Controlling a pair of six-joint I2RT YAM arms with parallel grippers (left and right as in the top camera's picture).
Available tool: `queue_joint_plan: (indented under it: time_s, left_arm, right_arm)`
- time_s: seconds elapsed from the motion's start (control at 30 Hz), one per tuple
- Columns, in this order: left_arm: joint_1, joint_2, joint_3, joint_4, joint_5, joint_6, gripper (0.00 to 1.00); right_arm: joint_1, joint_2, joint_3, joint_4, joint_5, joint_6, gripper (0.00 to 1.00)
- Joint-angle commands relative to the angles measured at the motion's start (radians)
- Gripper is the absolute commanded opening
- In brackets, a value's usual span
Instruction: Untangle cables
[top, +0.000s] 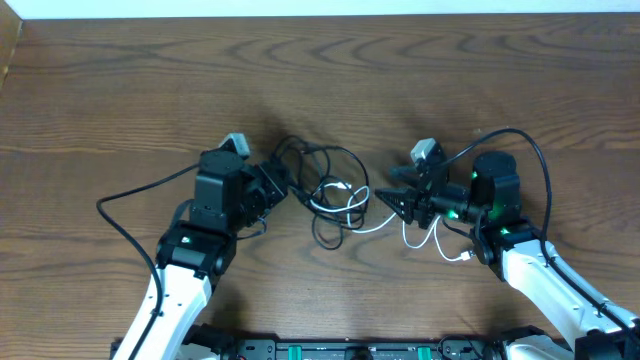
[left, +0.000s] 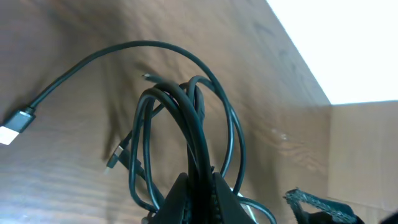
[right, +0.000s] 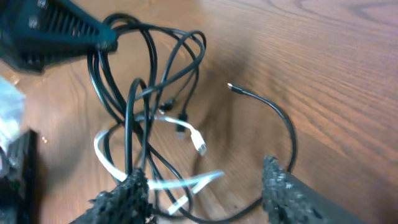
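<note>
The cables lie tangled at the table's middle: black loops (top: 322, 168) and a white cord (top: 347, 208) that runs on to the right (top: 432, 240). My left gripper (top: 282, 183) is shut on a bunch of the black cables (left: 186, 112) and holds their loops up; one plug end (left: 15, 121) hangs at the left. My right gripper (top: 385, 203) faces the tangle from the right, open. In the right wrist view its fingers (right: 124, 196) straddle the white cord (right: 155, 180) and black strands (right: 134, 118) without closing on them. A loose black end (right: 280, 118) curves off to the right.
The wooden table (top: 120, 80) ends at a white strip along the top. Thick black arm cables arc out beside each arm, one on the left (top: 130, 195) and one on the right (top: 535, 150). The left gripper (right: 56, 31) shows at the right wrist view's top left.
</note>
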Motion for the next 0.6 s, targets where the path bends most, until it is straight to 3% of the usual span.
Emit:
queue_joint_plan:
  time_s: [0.0, 0.1, 0.33, 0.57]
  left_arm:
    - [0.044, -0.011, 0.012, -0.031, 0.031, 0.000, 0.08]
    - [0.079, -0.011, 0.012, -0.043, 0.090, -0.046, 0.08]
    - [0.092, -0.011, 0.012, -0.034, 0.172, -0.143, 0.08]
    - [0.092, -0.011, 0.012, -0.035, 0.201, -0.174, 0.08]
  right_arm:
    - [0.004, 0.006, 0.005, -0.020, 0.027, -0.185, 0.99]
    - [-0.002, 0.006, 0.005, -0.011, 0.065, -0.184, 0.99]
    - [0.027, 0.006, 0.005, 0.001, -0.008, -0.186, 0.52]
    - [0.055, 0.006, 0.005, 0.005, -0.008, -0.185, 0.52]
